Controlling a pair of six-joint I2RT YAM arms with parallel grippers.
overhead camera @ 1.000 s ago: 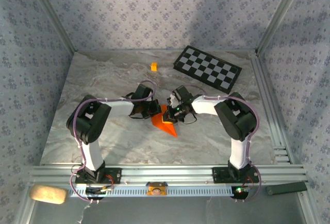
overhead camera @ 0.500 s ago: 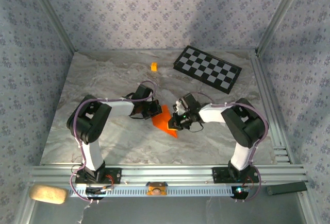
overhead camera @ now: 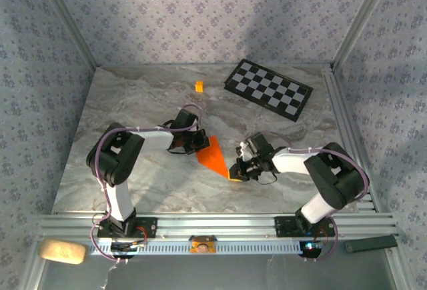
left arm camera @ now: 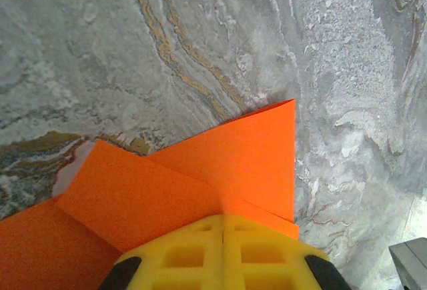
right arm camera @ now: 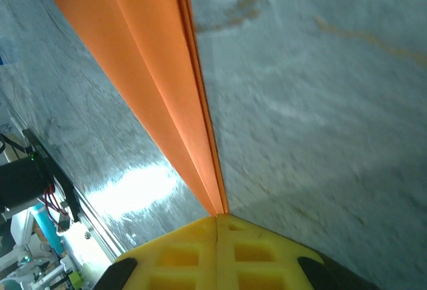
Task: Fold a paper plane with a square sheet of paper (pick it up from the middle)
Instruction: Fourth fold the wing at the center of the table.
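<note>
Mid-table, a half-made plane: the orange paper [overhead camera: 213,155] lies flat on the marble-patterned table [overhead camera: 133,103] between the two arms. It is already creased into a long pointed wedge whose tip aims toward the near edge.

The left gripper [overhead camera: 197,142] has its jaws closed and its ribbed yellow pads [left arm camera: 193,257] set on the wide far end, where two flaps overlap in crisp diagonals. The right gripper [overhead camera: 237,171], jaws also closed, meets the narrow near tip, and its wrist view shows the stacked folded edges running straight into the seam between its pads. Whether either one pinches a layer or merely presses it to the table cannot be told.

The paper looks feather-light and thin. It seems stiff only along its creases and likely to slide on the smooth stone, buckle under a sideways push, or tear at the point. It probably handles best pinned at one end while the other is worked. For a lift, the doubled centre ridge looks the safest hold, not a single loose flap.

A checkered board [overhead camera: 268,89] and a small orange-yellow cube [overhead camera: 199,86] sit well apart at the far side.
</note>
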